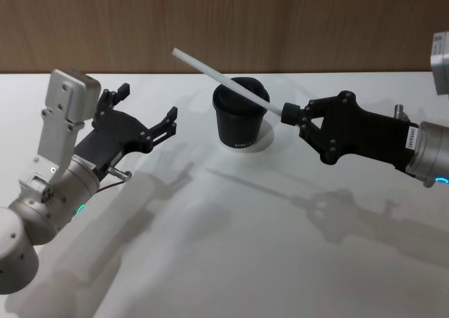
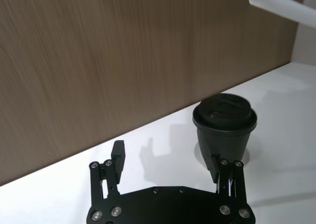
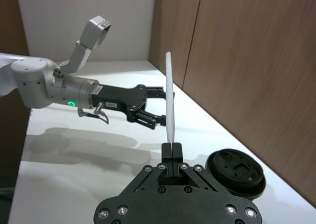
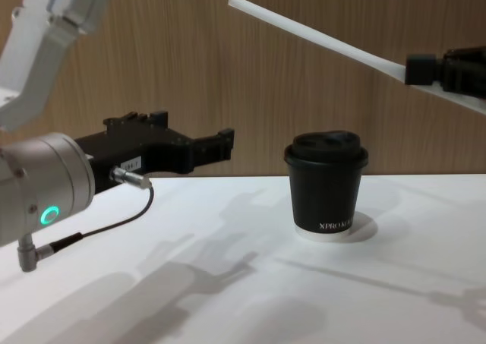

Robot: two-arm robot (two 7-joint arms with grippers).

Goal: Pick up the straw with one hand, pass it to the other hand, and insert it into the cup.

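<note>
The long white straw (image 1: 224, 76) (image 4: 319, 34) (image 3: 170, 100) is held at its lower end by my right gripper (image 1: 289, 112) (image 3: 172, 150) (image 4: 421, 69), which is shut on it. It slants up and to the left, passing above the black lidded cup (image 1: 240, 118) (image 4: 326, 184) (image 2: 224, 125) (image 3: 236, 172) without touching it. The cup stands upright on the white table (image 1: 245, 227). My left gripper (image 1: 144, 106) (image 2: 166, 159) (image 4: 194, 135) (image 3: 157, 107) hovers left of the cup, open and holding nothing, its fingers pointing toward the cup.
A wood-panelled wall (image 1: 210, 23) runs along the table's far edge. A thin black cable (image 4: 114, 226) loops under the left wrist. A white block (image 1: 440, 62) sits at the far right edge.
</note>
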